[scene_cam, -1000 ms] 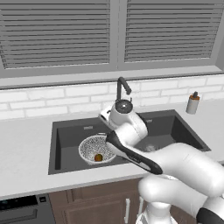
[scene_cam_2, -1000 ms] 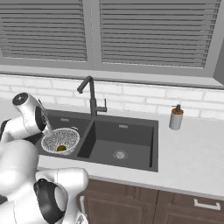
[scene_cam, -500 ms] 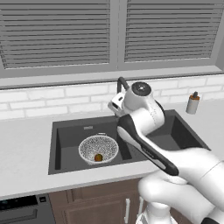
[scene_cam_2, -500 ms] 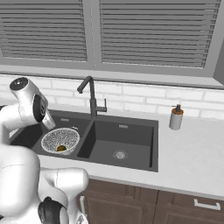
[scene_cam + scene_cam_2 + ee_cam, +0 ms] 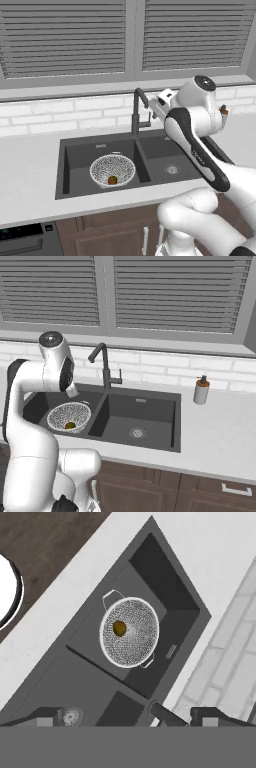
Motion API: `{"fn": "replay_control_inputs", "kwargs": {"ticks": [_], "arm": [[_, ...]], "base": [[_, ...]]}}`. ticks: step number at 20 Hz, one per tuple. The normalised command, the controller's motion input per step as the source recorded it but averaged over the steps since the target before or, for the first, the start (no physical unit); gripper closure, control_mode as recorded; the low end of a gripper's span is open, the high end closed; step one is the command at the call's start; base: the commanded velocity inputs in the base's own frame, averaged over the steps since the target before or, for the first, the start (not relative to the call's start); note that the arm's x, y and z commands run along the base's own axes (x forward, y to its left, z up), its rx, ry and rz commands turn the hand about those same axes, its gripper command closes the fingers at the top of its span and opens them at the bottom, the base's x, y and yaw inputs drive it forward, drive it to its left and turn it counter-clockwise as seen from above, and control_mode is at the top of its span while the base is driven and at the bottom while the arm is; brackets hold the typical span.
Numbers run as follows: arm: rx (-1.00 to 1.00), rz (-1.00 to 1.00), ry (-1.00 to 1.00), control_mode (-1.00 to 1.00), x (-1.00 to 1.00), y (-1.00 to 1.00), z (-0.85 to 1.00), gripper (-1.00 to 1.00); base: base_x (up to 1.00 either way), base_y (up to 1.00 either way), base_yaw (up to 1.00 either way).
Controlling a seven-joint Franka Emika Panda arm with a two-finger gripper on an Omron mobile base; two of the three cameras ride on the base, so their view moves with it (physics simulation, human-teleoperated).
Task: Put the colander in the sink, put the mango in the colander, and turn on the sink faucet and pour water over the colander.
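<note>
Standing wide apart with nothing between them, the two small dark finger tips (image 5: 216, 716) of the white arm's gripper (image 5: 130, 717) hang high above the dark grey double-basin sink (image 5: 176, 594), near the tall slim dark faucet (image 5: 136, 111). Below, the round speckled grey-white mesh colander (image 5: 130, 632) with its small wire side handles sits upright in the left basin. The small olive-brown mango (image 5: 119, 628) lies inside it, off-centre on the mesh floor.
</note>
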Motion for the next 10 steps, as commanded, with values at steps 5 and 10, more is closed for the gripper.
{"fn": "replay_control_inputs", "kwargs": {"ticks": [5,10], "arm": [[0.29,0.19,-0.11,-1.0,0.0,-0.54,0.03,-1.0],[0.23,0.25,-0.15,-1.0,0.05,-0.35,0.1,-1.0]], "base": [[0.0,0.0,0.0],[0.0,0.0,0.0]]}}
